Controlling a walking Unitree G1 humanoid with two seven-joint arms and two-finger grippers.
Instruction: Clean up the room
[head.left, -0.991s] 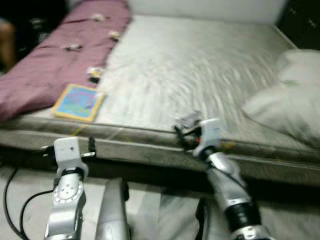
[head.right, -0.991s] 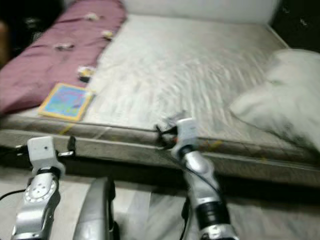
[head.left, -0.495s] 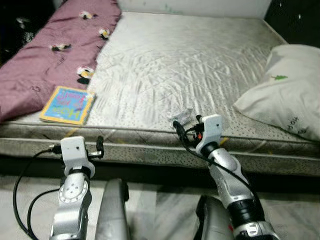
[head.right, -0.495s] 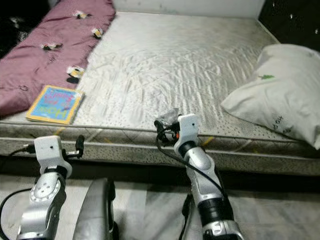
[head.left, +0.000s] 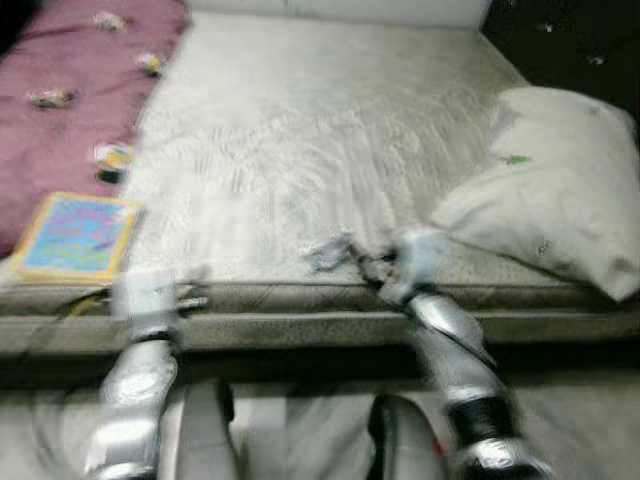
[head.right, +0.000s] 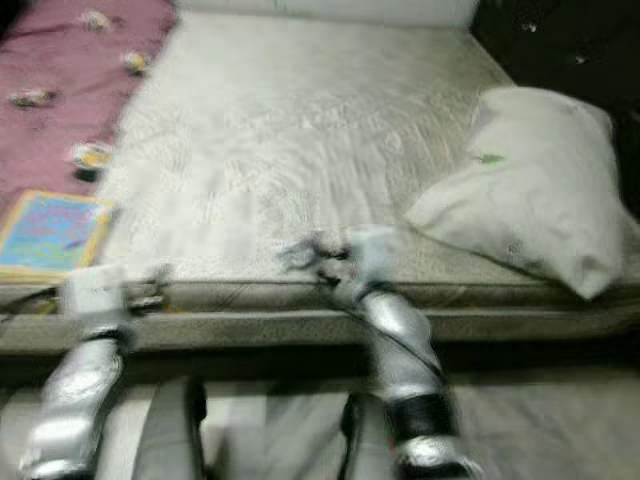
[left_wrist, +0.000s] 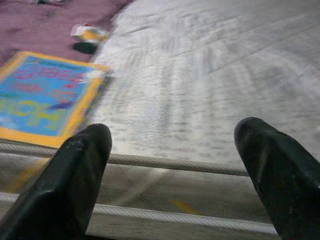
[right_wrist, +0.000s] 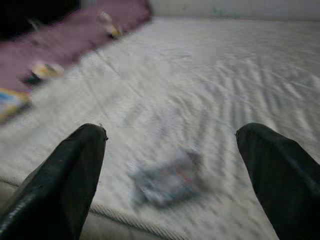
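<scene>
Both my jaws stand open, the right gripper (right_wrist: 170, 150) aimed at a crumpled wrapper (right_wrist: 167, 177) near the bed (head.left: 300, 110) edge. My view is blurred, so I could misjudge and nudge the wrapper off.

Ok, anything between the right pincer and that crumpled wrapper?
Nothing: the right wrist view shows bare mattress between the open right pincer and the wrapper.

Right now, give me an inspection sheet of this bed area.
Surface: mattress, bare, wrinkled.
Job's things: crumpled wrapper near the front edge; book at the left edge.
Clutter: maroon blanket with printed cartoon figures; pillow on the right.
Grippers: right gripper open, facing the wrapper, not touching; left gripper open at the mattress edge beside the book.
Cables: nothing seen clearly; blurred.
Surroundings: pale floor in front.
</scene>
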